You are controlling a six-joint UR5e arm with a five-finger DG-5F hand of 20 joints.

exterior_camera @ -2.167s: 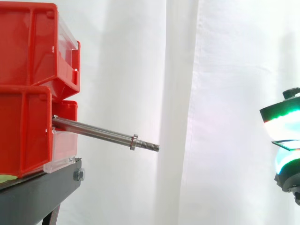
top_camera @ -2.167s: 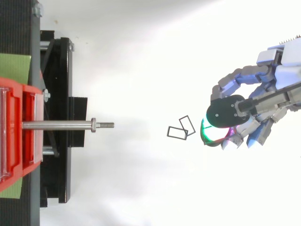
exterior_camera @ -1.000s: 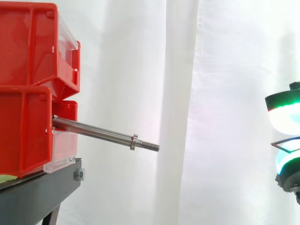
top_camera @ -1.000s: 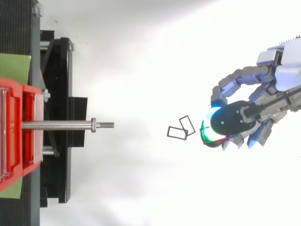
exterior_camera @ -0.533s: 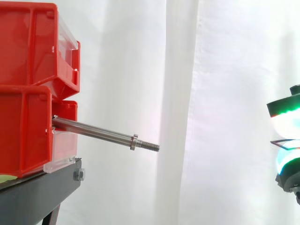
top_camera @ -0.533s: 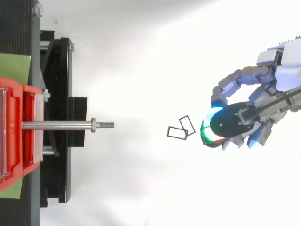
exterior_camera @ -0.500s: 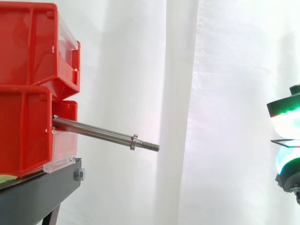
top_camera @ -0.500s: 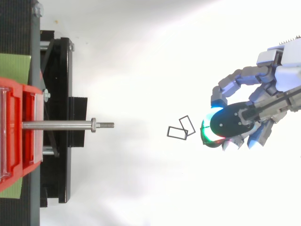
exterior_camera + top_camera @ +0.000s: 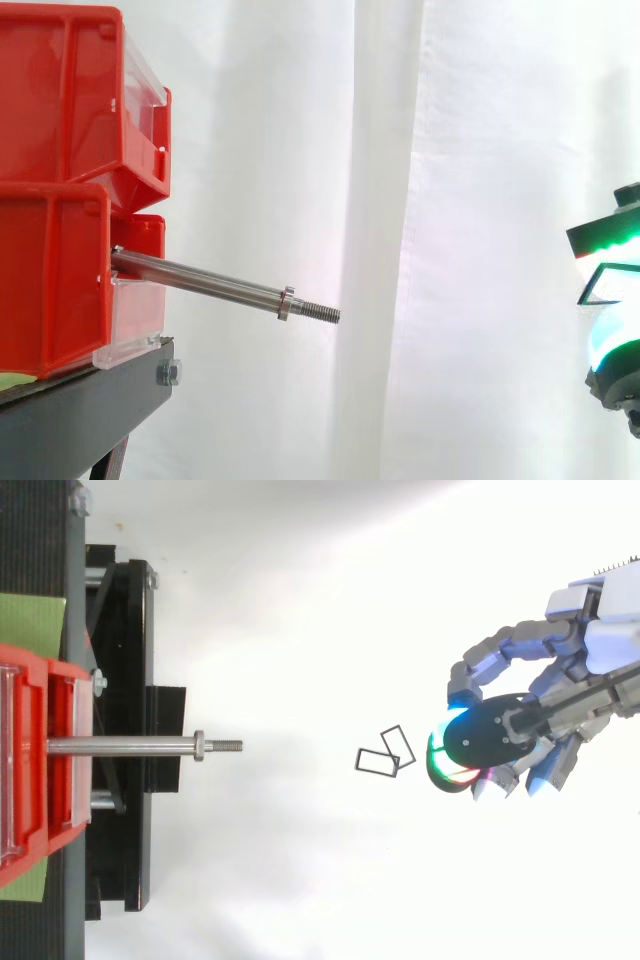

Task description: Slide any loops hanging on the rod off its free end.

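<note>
The steel rod (image 9: 210, 283) sticks out from the red bins (image 9: 60, 190) toward the right, and nothing hangs on it up to its threaded free end (image 9: 228, 746). Far to the right of that end is my hand (image 9: 560, 695), its fingers curled. In the side view a thin black rectangular loop (image 9: 590, 283) stands tilted between the hand's (image 9: 612, 345) upper and lower glowing pads. Two more black rectangular loops (image 9: 383, 752) lie on the white floor between the rod's end and the hand.
The bins sit on a black stand (image 9: 120, 630) at the left edge. A white curtain (image 9: 450, 200) hangs behind. White floor stretches between the stand and the hand.
The upper glowing pad has lifted a little, widening the gap between the pads. The loop between them has gone from lying flat to standing tilted. The rod and the floor loops have not moved.
</note>
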